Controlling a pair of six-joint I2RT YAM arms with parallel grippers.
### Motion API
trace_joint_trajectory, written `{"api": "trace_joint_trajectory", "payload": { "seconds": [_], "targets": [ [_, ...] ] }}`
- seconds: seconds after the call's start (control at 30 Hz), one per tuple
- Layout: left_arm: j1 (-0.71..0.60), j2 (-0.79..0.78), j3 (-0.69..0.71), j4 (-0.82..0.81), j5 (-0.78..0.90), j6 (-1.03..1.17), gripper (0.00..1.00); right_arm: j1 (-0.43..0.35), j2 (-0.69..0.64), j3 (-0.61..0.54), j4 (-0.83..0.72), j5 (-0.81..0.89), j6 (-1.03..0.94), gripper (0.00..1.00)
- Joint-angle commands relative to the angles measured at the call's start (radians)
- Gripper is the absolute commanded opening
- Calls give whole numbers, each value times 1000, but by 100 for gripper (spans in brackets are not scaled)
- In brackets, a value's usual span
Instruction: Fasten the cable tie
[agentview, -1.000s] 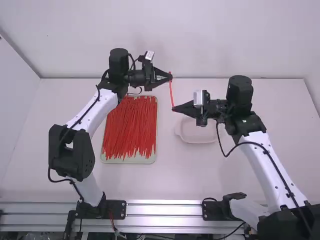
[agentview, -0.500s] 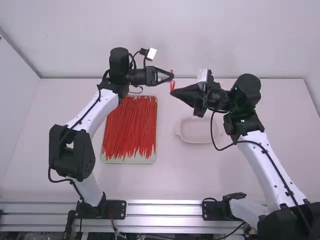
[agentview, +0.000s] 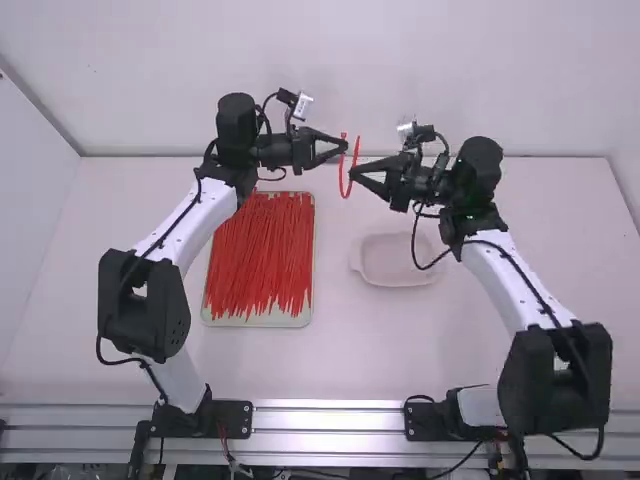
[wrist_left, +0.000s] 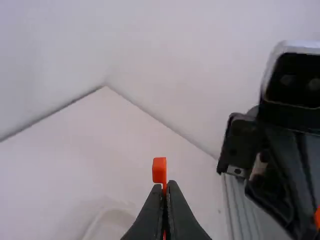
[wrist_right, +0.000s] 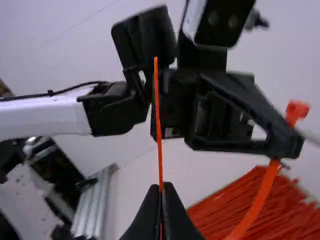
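High view: left gripper (agentview: 344, 148) is clamped on the red cable tie (agentview: 341, 176) below its head, right gripper (agentview: 352, 171) pinches its tail; the bent tie hangs at eleven o'clock of the white dish (agentview: 392, 272)

High view, upper centre: left hand (agentview: 346, 150) and right hand (agentview: 352, 170) hang close together above the surface (agentview: 90, 250), the tie (agentview: 343, 182) bridging the narrow gap. Tray (agentview: 255, 322), centre left, and dish (agentview: 392, 282), centre right, block the middle. Bare surface lies along the left, right and lower margins.
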Motion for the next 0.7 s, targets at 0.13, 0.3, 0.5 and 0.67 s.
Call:
{"api": "trace_joint_trajectory", "payload": {
  "seconds": [0.13, 0.3, 0.5, 0.67],
  "targets": [
    [25, -3, 26, -24, 12, 270, 2, 35, 21, 19, 27, -182, 241, 0],
    [57, -3, 26, -7, 13, 316, 2, 43, 20, 19, 27, -191, 366, 0],
    [70, -3, 26, 132, 132, 319, 2, 82, 20, 19, 31, -175, 460, 0],
    [67, -3, 26, 235, 185, 309, 2, 108, 20, 19, 31, -153, 455, 0]
  ]
}}
